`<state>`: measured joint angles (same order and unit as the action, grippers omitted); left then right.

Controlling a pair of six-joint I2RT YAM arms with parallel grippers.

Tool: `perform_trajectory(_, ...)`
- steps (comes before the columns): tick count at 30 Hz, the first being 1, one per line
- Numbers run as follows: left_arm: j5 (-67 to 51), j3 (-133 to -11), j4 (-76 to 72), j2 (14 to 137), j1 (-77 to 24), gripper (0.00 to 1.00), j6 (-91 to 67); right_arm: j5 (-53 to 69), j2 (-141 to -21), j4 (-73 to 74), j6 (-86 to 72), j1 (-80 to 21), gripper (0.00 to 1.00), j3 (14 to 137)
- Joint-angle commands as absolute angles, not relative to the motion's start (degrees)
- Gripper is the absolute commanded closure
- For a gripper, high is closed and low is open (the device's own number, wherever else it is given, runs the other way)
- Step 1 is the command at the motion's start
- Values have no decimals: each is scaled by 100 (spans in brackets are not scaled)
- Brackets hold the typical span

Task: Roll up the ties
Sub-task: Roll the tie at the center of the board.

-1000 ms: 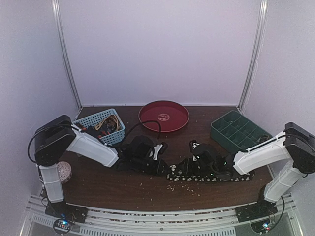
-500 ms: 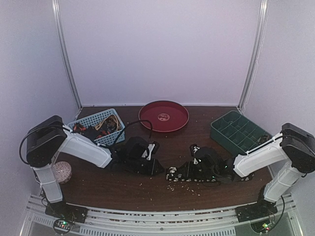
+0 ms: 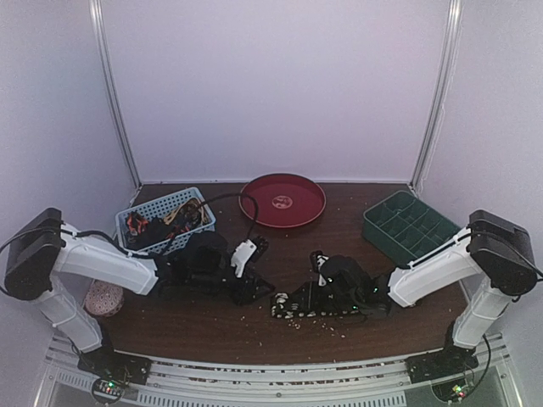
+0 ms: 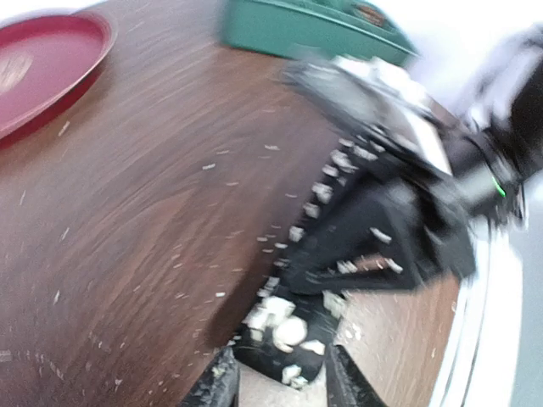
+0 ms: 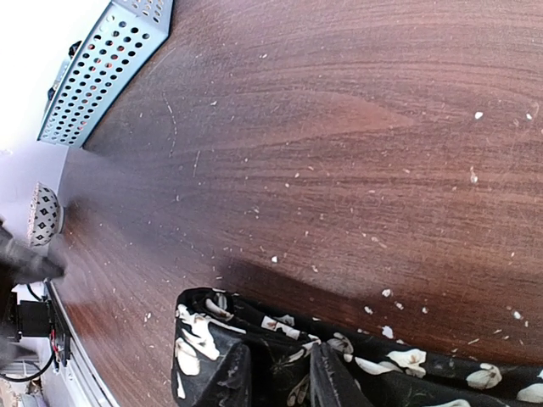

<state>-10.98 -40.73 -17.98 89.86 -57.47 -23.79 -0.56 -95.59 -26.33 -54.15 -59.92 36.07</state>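
Pinching the speckled tie (image 5: 399,366), the right claw (image 5: 278,373) is clenched; the left claw (image 4: 280,383) straddles its end, grip unclear.

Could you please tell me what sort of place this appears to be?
Probably a robot lab test booth: two arms bolted at a wooden table, plain white panels closing it in, and staged props: a patterned tie, blue basket and red tray.

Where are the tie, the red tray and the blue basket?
tie (image 5: 377,375): right wrist view, patterned fabric near the bottom edge.
red tray (image 3: 305,204): top view, bare floor.
blue basket (image 3: 153,206): top view, back rim.
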Motion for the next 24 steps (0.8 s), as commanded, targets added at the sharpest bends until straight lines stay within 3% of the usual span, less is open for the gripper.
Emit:
perform_trajectory(1,-1632,-4068,-2160,9014,-5854,59,-6,-65,-9656,-2621,-5293,-5997,74,3700)
perform_trajectory(7,-1335,-4918,-1018,9748,-5854,50,1378,-80,-9602,-2663,-5219,-5990,74,3658)
perform_trajectory(14,-2272,-5205,-831,10160,-5854,48,2067,17,-9392,-2555,-5136,-5960,70,3708)
perform_trajectory(20,-2322,-5392,-594,10481,-5854,47,2247,72,-9224,-2505,-5152,-5953,66,3657)
perform_trajectory(24,-2351,-5513,-543,10673,-5854,48,2303,71,-9294,-2496,-5168,-5953,70,3655)
